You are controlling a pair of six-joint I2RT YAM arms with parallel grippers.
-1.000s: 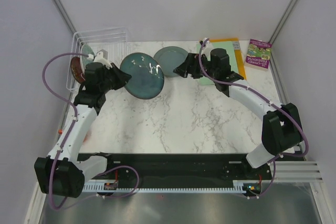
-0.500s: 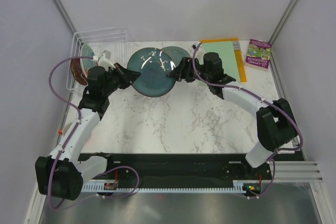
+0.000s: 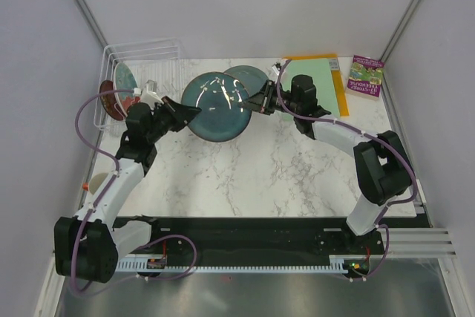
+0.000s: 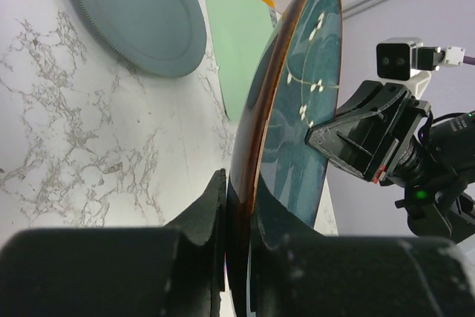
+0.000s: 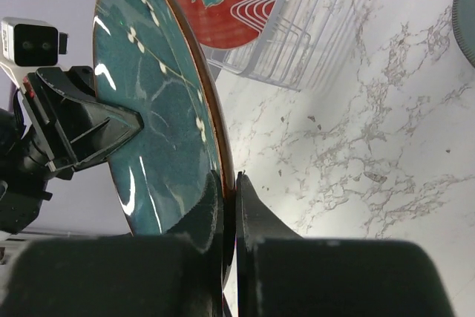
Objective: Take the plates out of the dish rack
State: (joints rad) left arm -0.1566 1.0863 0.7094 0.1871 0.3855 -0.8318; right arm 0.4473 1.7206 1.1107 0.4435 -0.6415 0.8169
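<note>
Dish rack [image 3: 145, 44] of white wire sits at the far left corner of the marble surface [image 3: 282, 168] and holds two plates upright in its slots. One is a red plate [image 3: 125, 78] with a teal flower pattern. The other, nearer the arms, is a darker red plate [image 3: 110, 99]. Whether another hides behind the left arm I cannot tell. Just right of the rack, clear of its wires, a dark teal plate [image 3: 217, 105] is held up off the surface, its glossy face with small white blossoms turned toward the overhead camera. The left gripper [image 3: 189, 111] is clamped on the rim on the side toward the rack, one finger on each face. The right gripper [image 3: 257, 103] pinches the rim on the side away from the rack, its fingers likewise closed over the brown edge. Beyond the held plate from the rack, a grey-green plate [image 3: 251, 77] lies flat on the surface, partly overlapped by it in the top view. Farther right of the rack lie a light-green mat [image 3: 324, 79] and a book [image 3: 366, 76].
</note>
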